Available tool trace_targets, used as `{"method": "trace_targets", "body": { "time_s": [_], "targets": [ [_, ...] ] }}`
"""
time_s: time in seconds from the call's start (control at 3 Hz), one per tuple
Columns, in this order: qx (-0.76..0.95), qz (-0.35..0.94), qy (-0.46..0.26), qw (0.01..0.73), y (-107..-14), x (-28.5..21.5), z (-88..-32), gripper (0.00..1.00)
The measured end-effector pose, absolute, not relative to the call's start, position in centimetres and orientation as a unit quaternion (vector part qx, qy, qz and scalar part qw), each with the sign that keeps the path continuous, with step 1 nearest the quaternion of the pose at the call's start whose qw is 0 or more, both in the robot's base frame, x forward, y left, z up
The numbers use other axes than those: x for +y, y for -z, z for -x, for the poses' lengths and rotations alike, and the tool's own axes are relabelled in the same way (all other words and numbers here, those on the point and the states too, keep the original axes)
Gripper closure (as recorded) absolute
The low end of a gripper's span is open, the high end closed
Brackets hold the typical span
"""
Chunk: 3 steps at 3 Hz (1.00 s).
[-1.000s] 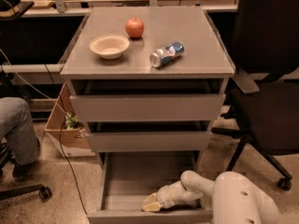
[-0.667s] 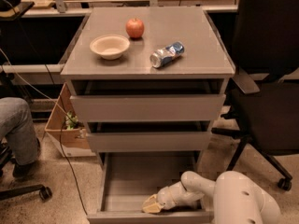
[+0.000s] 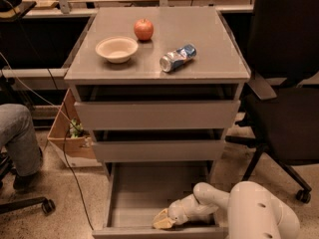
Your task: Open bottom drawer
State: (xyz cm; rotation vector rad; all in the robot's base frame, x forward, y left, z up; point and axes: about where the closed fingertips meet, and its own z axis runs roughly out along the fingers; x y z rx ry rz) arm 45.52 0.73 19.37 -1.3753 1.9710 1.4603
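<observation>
**lead:** status?

**me:** The bottom drawer is out of the cabinet, well forward of the two drawer fronts above it. The tray looks bare.

**lead:** hand?

**me:** The hand is inside the tray at the cabinet's front, near the middle, with its tip just behind the front panel. I can't tell if it's touching or a hair off. The hand is shut.

**lead:** done?

**me:** Nearly, I'd judge. I can't see the end of the runners, so the travel left is unknown.

**lead:** how do you finish it?

**me:** Pull straight out along the cabinet's depth, slowly. The hand sits near the cabinet's centre, but any side load could rack the drawer. I'd press low on the panel's inner face and stop at first resistance. A hard stop could rock the cabinet, and the can lying on its side on the worktop could roll. The apple and bowl worry me less.

**lead:** clearance?

**me:** The office chair is just right of the cabinet, near the arm. I back out with the elbow tucked toward the cabinet.
</observation>
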Motion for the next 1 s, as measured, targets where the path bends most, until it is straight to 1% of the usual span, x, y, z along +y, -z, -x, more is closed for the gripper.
{"method": "trace_targets", "body": {
  "time_s": [0.33,0.67,1.0],
  "targets": [
    [0.701,0.469,-0.501,0.197,-20.3,-0.8,-45.9,1.00],
    [0.720,0.453,-0.465,0.245,-21.1,-4.7,-47.4,1.00],
    [0.736,0.448,-0.407,0.304,-22.6,-10.4,-50.0,1.00]
  ]
}}
